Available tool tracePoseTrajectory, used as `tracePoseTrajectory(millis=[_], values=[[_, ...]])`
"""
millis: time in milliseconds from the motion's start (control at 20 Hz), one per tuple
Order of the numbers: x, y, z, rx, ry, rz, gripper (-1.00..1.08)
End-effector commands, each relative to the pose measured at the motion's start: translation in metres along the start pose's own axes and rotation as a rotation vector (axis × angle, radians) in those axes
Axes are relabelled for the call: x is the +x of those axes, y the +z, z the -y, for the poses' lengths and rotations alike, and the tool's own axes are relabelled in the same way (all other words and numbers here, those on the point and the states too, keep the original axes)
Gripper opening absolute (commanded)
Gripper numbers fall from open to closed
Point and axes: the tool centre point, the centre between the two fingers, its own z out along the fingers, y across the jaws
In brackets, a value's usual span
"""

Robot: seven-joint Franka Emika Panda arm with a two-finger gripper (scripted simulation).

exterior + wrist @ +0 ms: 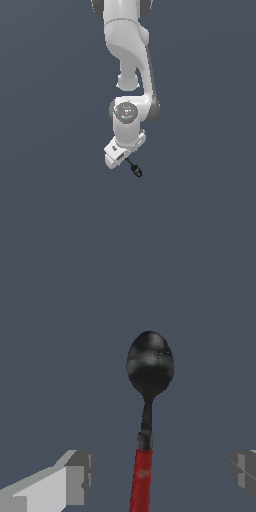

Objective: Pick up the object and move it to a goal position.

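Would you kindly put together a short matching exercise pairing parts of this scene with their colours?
Things:
1. spoon handle
2. spoon bowl
3. claw fingers
4. background surface

Colours:
A. dark blue-grey
B. red
C. light grey-white
D. black

Pairs: 1-B, 2-D, 3-C, 4-A

The arm (127, 65) is glossy white with rounded segments, dark grey joint bands and a grey disc cap; the end effector (160, 476) has blocky white-grey fingers (75, 478).
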Motion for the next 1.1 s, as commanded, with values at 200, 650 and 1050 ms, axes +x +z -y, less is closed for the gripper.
tracePoseTrajectory(millis=[200, 650, 1050], values=[[-0.001, 0.025, 0.001, 0.0, -0.003, 0.0, 1.0], [0.0, 0.048, 0.0, 0.0, -0.005, 0.0, 1.0], [0.0, 0.048, 0.0, 0.0, -0.005, 0.0, -1.0]])
